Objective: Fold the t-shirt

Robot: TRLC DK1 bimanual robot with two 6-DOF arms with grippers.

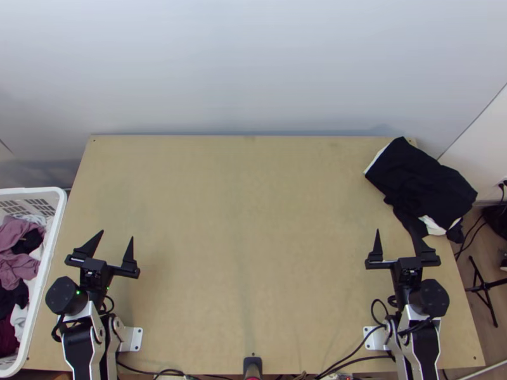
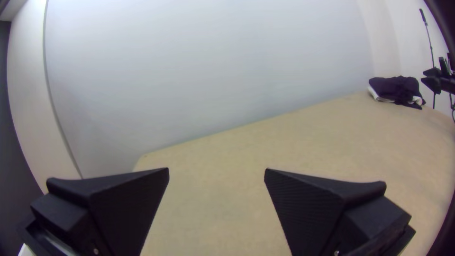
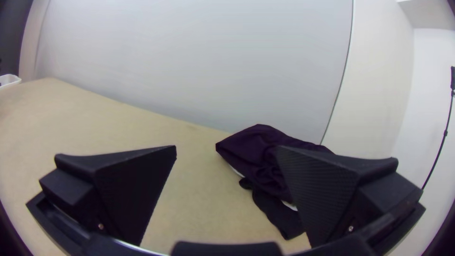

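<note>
At the near edge of the tabletop (image 1: 241,253), about midway along, stands a small black and red fixture (image 1: 252,366); black cables (image 1: 355,360) run along the same edge on its right. The left gripper (image 1: 117,234) is above the near left part of the light wooden surface, released, its two wide black fingers spread well apart. The right gripper (image 1: 394,229) is over the near right part, in the same condition: released, fingers wide apart, pointing toward the far side. Beside the left edge is a white plastic basket (image 1: 54,253) with openwork walls, containing loosely bunched clothes (image 1: 18,269) in mauve, black, white and dark red.

Farther off, at the far right corner, lies a heap of dark cloth (image 1: 418,177), bunched and creased, fairly smooth over its top. It projects past the right edge of the tabletop. White cloth (image 1: 433,225) shows from beneath it on the near side, with a further pale strip along its left border. Which garment in the heap is the t-shirt cannot be told. On the floor to the right, beyond the edge, is a black stand (image 1: 485,285). A plain pale wall (image 1: 241,69) rises behind the far edge.
</note>
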